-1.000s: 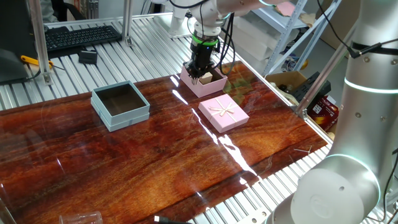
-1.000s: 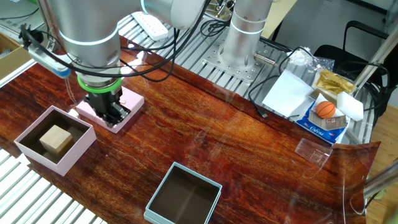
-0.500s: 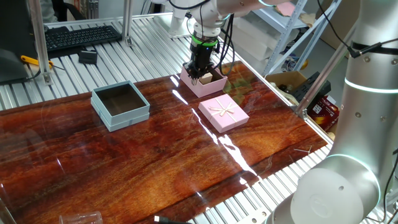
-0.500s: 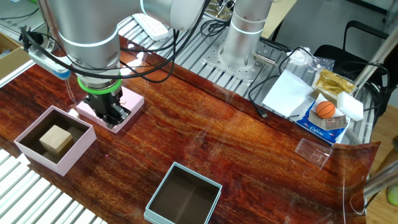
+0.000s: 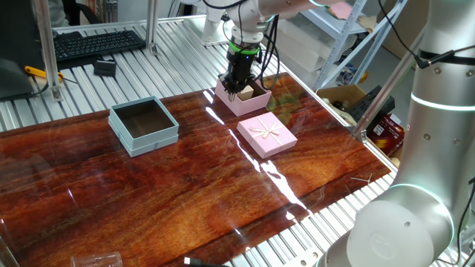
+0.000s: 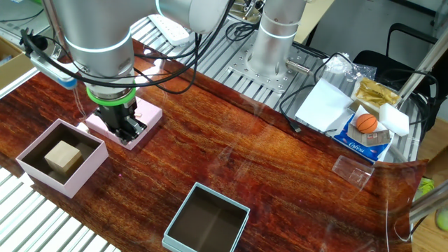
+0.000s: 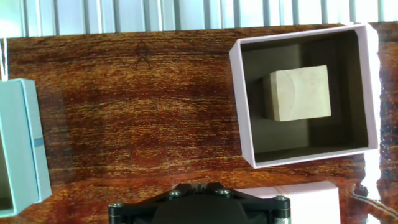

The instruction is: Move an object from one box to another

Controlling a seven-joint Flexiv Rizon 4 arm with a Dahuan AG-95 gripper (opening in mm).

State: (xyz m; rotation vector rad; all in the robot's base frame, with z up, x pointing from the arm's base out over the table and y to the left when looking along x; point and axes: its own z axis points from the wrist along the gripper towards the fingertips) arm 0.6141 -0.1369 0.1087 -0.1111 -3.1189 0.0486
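The small tan wooden cube (image 6: pixel 62 155) sits inside the pink box (image 6: pixel 42 178). In the hand view the cube (image 7: pixel 298 93) lies at the upper right within the pink box's rim (image 7: pixel 239 112). My gripper (image 6: pixel 128 131) hangs low over the table between the pink box and the flat pink lid (image 6: pixel 147 112), to the side of the cube and holding nothing. In one fixed view the gripper (image 5: pixel 234 89) stands at the pink box's (image 5: pixel 249 104) near edge. Its fingers are too dark to tell whether they are open. The blue-grey box (image 5: pixel 145 137) (image 6: pixel 224 198) (image 7: pixel 31 143) stands empty to the side.
The pink lid with a bow (image 5: pixel 267 135) (image 7: pixel 298 199) lies beside the pink box. A keyboard (image 5: pixel 96 41) sits beyond the table. Papers (image 6: pixel 322 105) and a small orange ball (image 6: pixel 367 123) lie at one corner. The base of my arm (image 5: pixel 427 148) stands at the table's edge.
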